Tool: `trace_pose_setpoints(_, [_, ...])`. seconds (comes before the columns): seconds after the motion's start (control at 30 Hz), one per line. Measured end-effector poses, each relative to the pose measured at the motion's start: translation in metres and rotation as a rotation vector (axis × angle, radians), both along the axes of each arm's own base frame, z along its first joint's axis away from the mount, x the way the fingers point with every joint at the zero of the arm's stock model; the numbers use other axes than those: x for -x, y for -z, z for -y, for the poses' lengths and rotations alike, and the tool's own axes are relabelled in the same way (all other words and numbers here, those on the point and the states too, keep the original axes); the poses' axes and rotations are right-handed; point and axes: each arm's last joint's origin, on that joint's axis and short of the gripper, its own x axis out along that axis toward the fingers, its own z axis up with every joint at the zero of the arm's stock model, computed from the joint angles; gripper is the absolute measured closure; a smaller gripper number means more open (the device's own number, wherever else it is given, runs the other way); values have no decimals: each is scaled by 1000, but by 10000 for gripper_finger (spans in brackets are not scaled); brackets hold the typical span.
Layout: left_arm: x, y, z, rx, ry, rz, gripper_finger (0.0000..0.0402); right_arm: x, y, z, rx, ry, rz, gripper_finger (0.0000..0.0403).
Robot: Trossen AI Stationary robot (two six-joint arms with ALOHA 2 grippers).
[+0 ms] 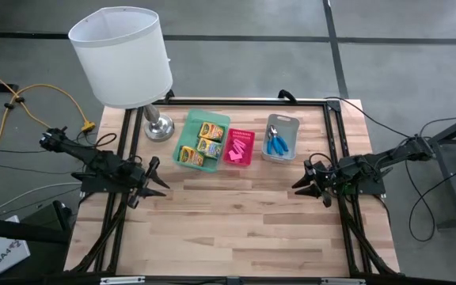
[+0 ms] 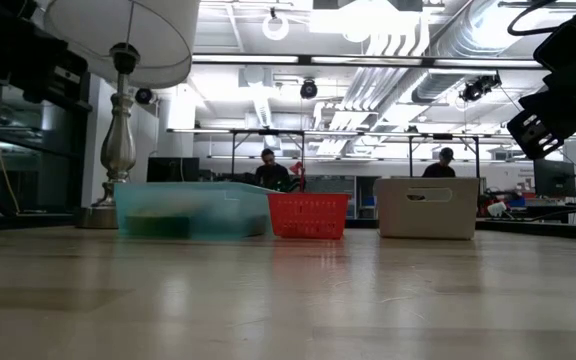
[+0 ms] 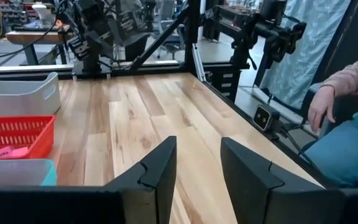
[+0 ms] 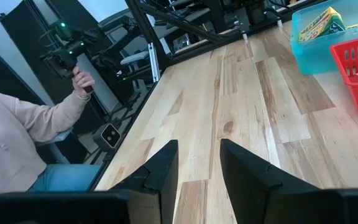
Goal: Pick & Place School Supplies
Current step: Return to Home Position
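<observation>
Three yellow-and-green crayon boxes (image 1: 202,144) lie in the green tray (image 1: 187,134) at the far middle of the table. Pink eraser blocks (image 1: 241,146) lie in the pink basket (image 1: 229,156) beside it. One pair of blue-handled pliers lies in the grey tray (image 1: 290,124). My left gripper (image 1: 158,179) hovers open at the table's left edge and points toward the right edge. At the right edge my right gripper (image 1: 301,183) hovers open and points left. Nothing is between either pair of fingers (image 3: 160,174) (image 4: 163,168).
A lamp with a white shade (image 1: 122,54) stands on a metal base (image 1: 159,127) at the far left, next to the green tray. Bare wood (image 1: 236,222) fills the near half of the table. A seated person's hand (image 3: 321,106) shows beyond the near edge.
</observation>
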Motion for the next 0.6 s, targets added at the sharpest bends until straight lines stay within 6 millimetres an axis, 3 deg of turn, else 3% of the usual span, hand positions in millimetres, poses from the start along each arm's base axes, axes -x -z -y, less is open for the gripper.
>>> trace_pose_setpoints(0.23, [-3, 16, 2, 6, -1, 7, 280, 0, 0, 0, 0, 0, 0, 292])
trace_pose_setpoints(0.6, [-5, 22, 2, 28, -1, 29, 280, 0, 0, 0, 0, 0, 1, 292])
